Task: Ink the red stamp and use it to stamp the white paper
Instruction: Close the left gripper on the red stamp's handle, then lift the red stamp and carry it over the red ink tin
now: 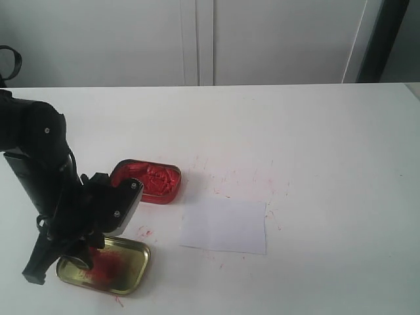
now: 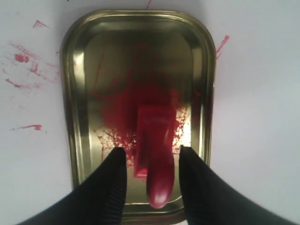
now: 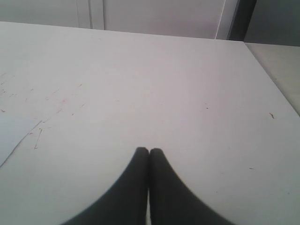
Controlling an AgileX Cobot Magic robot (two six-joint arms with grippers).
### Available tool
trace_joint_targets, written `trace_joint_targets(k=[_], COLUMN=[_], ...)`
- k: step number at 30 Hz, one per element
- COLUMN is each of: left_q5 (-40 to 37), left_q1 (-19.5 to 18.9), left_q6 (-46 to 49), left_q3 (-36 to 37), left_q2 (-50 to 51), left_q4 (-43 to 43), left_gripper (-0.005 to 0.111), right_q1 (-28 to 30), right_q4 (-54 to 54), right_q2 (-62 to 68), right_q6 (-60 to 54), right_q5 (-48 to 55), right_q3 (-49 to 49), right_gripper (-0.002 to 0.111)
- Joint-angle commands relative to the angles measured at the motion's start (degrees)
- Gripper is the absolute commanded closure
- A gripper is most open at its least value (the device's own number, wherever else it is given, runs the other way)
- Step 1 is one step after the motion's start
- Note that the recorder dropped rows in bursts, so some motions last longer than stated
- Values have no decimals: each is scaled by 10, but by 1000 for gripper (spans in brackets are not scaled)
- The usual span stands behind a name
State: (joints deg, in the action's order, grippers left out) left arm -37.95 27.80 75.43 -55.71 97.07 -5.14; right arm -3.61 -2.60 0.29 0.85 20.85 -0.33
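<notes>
The red stamp lies in the gold tin lid on a smear of red ink, its rounded handle end pointing toward the wrist camera. My left gripper is open, one finger on each side of the stamp, with a gap to both. In the exterior view this gripper hangs low over the lid and hides the stamp. The white paper lies flat to the right of the lid. My right gripper is shut on nothing above bare table and is outside the exterior view.
A red tin of ink paste stands open just behind the lid. Red ink specks mark the white table around the tin and the paper. The left arm rises at the left edge.
</notes>
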Motion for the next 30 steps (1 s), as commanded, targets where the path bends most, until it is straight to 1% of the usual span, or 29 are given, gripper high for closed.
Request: trace_joint_targets(k=[1, 15, 17, 26, 27, 30], left_q5=[-6, 3, 3, -12, -11, -11], left_q1=[2, 2, 2, 2, 2, 2], left_q6=[0, 0, 0, 0, 0, 0], left_q3=[4, 4, 4, 4, 4, 4], left_q2=[13, 13, 13, 8, 5, -5], left_q4=[-8, -8, -8, -8, -8, -8], left_gripper=[64, 65, 70, 105, 107, 107], right_q1=[3, 3, 3, 3, 3, 3], right_q4=[-2, -2, -2, -2, -2, -2], right_q2=[-3, -3, -3, -3, -3, -3], right_q6=[3, 3, 3, 3, 3, 3], right_q5=[-9, -9, -9, -9, -9, -9], right_q3=[3, 3, 3, 3, 3, 3], right_gripper=[108, 108, 108, 108, 108, 108])
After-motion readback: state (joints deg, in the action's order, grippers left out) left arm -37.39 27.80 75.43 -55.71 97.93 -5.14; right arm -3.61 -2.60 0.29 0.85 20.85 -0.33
